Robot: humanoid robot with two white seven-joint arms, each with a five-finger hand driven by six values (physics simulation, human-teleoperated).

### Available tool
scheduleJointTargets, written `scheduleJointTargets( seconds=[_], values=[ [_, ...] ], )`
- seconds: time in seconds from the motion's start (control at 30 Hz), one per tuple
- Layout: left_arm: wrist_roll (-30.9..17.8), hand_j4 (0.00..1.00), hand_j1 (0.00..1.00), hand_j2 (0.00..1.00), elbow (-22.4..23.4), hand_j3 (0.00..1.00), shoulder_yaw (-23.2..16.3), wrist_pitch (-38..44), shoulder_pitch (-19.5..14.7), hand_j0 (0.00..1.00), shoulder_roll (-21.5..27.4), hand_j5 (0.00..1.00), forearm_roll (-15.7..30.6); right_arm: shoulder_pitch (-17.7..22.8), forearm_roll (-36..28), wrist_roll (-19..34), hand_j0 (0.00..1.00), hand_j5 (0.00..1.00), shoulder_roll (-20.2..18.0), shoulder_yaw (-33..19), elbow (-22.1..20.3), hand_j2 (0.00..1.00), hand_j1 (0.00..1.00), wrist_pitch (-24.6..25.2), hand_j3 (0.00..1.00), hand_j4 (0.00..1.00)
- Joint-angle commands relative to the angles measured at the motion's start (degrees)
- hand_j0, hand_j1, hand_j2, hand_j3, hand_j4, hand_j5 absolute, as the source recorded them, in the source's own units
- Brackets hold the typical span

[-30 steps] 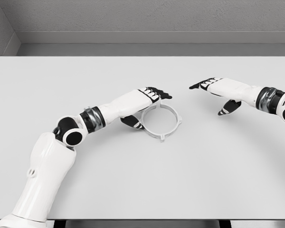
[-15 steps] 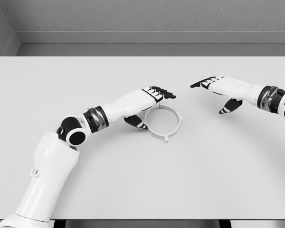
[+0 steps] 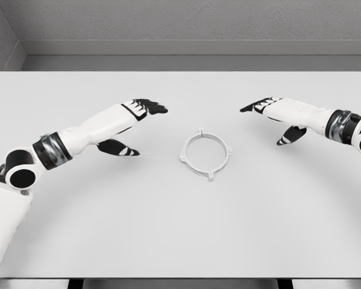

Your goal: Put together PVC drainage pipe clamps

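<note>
Left arm comes in from the lower left edge, forearm angled up & right over the surface (image 3: 180,241). Left robot hand (image 3: 129,123) sits left of centre, palm down, fingers stretched out toward the right, thumb hanging lower & pointing right; released, grasping nothing. It's apart from the clamp ring, w/ a clear strip of bare surface between thumb tip and the ring's left edge.

Clamp ring (image 3: 206,155) lies flat on the surface, about mid-scene, slightly right of centre. White/pale grey hoop, open in the middle, w/ small tabs sticking out around the rim: one at the far side, one at the near side, others at left & right. Nothing touches it. It lies between the two robot hands, a bit nearer than both, closer to the viewer than their fingertips.

Right arm enters from the right edge, forearm running left. Right robot hand (image 3: 277,117) hovers right of & farther than the ring, palm down, dark fingertips pointing left, thumb drooping below. Also released, holding nothing. Gap between it and the ring's right edge is plain; no contact.

Surface is a light grey slab; a grey wall (image 3: 180,24) runs behind its far edge.
</note>
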Motion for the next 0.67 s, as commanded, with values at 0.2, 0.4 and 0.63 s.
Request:
scheduleJointTargets(
  seconds=[0.2,0.4,0.63],
  values=[
    [0.03,1.00,1.00,1.00,2.27,1.00,8.36,0.16,3.17,1.00,9.62,1.00,10.91,0.09,-0.34,-0.02,1.00,1.00,-3.17,0.35,-4.23,1.00,1.00,0.46,1.00,1.00],
    [0.12,1.00,1.00,1.00,5.88,1.00,10.38,0.16,5.80,1.00,10.85,1.00,10.12,0.26,-0.34,-0.02,1.00,1.00,-3.52,-0.09,-4.23,1.00,1.00,0.37,1.00,1.00],
    [0.03,1.00,1.00,1.00,5.61,1.00,14.25,0.16,10.11,1.00,8.56,1.00,8.97,0.26,-0.25,-0.02,1.00,1.00,-3.52,-0.18,-4.23,1.00,1.00,0.37,1.00,1.00]
  ],
)
